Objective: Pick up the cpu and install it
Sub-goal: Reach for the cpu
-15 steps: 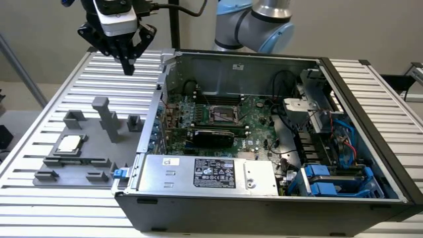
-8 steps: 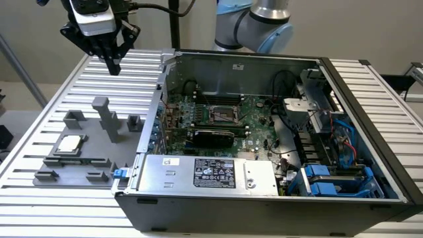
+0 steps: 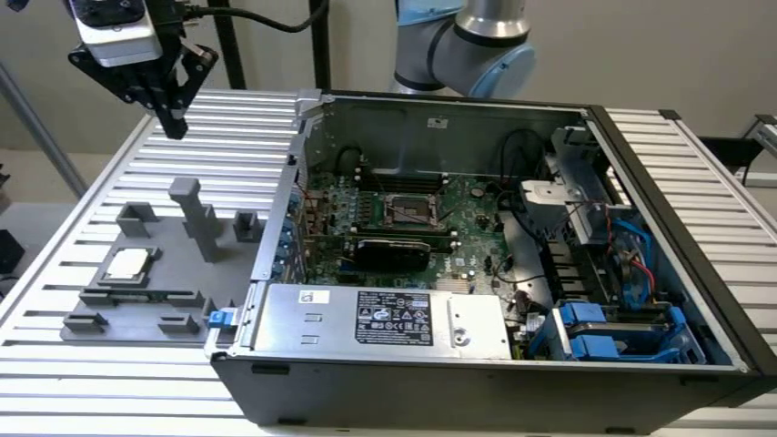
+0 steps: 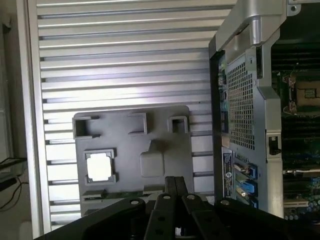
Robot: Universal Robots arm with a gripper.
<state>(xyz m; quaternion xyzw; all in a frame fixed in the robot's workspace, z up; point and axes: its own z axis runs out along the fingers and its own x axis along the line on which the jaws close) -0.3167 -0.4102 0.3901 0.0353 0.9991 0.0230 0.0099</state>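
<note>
Slatted table (image 3: 73, 364) bears the cpu (image 3: 126, 264); closed hand (image 3: 174, 123) hangs apart, arm (image 3: 479, 50) cropped

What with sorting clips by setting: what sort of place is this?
Probably a robotics lab bench: an opened computer case on a slatted metal table, beside a grey fixture holding the cpu.

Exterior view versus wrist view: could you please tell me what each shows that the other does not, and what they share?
The exterior view adds the power supply with its label, the blue drive bays and the arm's joint. The wrist view adds the outer face of the case's rear panel, with a perforated grille and blue ports. Both share the cpu lying in the grey fixture on the slatted table, the shut gripper clear of it, and the motherboard socket.
</note>
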